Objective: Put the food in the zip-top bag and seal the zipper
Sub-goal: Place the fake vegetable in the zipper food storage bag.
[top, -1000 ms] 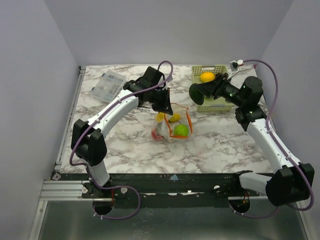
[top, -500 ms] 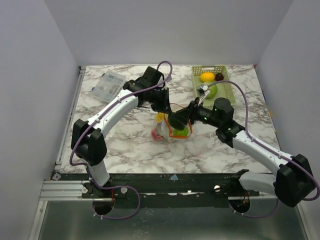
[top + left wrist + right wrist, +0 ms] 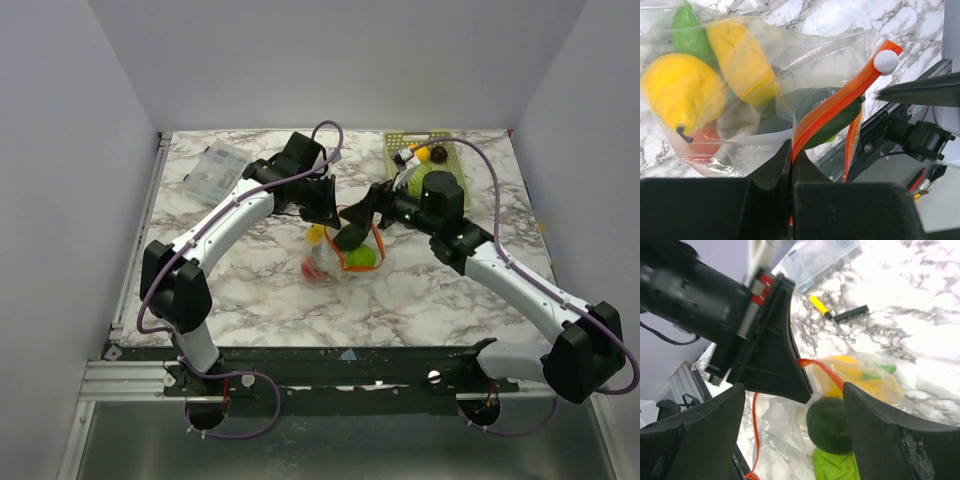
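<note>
I see the left claw (image 3: 791, 156) pinching the thin orange-red zipper (image 3: 835, 107) of the crinkly clear zip-top bag (image 3: 790, 45), which lies mid-way across the marbled bench (image 3: 430, 290). The right claw (image 3: 355, 220) is spread wide over a smooth, dark green round piece (image 3: 829, 426) at the bag's mouth.

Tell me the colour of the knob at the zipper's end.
White knob, on an orange-red zipper; left wrist view shows it best.
</note>
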Controlling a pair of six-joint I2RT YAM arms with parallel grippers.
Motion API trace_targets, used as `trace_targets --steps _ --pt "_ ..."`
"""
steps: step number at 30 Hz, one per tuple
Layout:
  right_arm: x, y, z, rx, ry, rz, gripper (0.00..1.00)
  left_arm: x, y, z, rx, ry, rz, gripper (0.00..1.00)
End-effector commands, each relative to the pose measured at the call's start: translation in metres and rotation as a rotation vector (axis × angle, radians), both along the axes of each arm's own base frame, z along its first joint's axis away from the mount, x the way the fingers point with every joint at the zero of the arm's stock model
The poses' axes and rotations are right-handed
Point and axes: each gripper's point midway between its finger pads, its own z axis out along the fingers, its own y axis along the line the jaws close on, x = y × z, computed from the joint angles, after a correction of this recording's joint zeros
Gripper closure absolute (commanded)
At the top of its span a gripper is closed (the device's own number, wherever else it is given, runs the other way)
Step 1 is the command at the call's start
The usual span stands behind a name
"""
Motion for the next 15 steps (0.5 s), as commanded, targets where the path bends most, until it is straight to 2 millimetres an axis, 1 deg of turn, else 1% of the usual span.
trace_targets --steps 1,4,6,7,8,9,10,11,12,14,15 --pt "0.004 -0.024 0.036 -0.08 -0.142 -0.091 0.19 0.001 0.012 0.017 0.02 -0.088 -0.014 1.0" --pt "0.009 -0.039 0.034 -0.14 -0.167 -0.143 0.19 -0.003 0.015 0.021 0.018 -0.112 -0.04 1.0" --pt "0.014 -0.051 0.033 -0.151 -0.187 -0.168 0.2 -0.008 0.019 0.022 0.023 -0.126 -0.054 1.0" --pt "0.012 -0.054 0.032 -0.139 -0.211 -0.146 0.2 -0.01 0.021 0.023 0.025 -0.133 -0.06 1.0" --pt "0.011 -0.055 0.037 -0.114 -0.27 -0.122 0.2 -0.013 0.023 0.022 0.028 -0.135 -0.065 1.0" --pt "0.007 -0.056 0.034 -0.101 -0.315 -0.09 0.19 -0.015 0.025 0.022 0.029 -0.138 -0.07 1.0" --pt "0.006 -0.058 0.039 -0.075 -0.376 -0.065 0.19 -0.019 0.026 0.021 0.031 -0.137 -0.074 1.0" --pt "0.003 -0.06 0.036 -0.046 -0.403 -0.043 0.19 -0.022 0.028 0.021 0.028 -0.138 -0.08 1.0" --pt "0.004 -0.064 0.039 -0.01 -0.446 -0.027 0.19 -0.025 0.029 0.02 0.026 -0.135 -0.087 1.0" --pt "-0.002 -0.063 0.03 0.037 -0.461 0.048 0.19 -0.03 0.031 0.02 0.023 -0.13 -0.098 1.0" --pt "-0.005 -0.061 0.021 0.045 -0.449 0.098 0.19 -0.033 0.031 0.02 0.02 -0.131 -0.103 1.0"
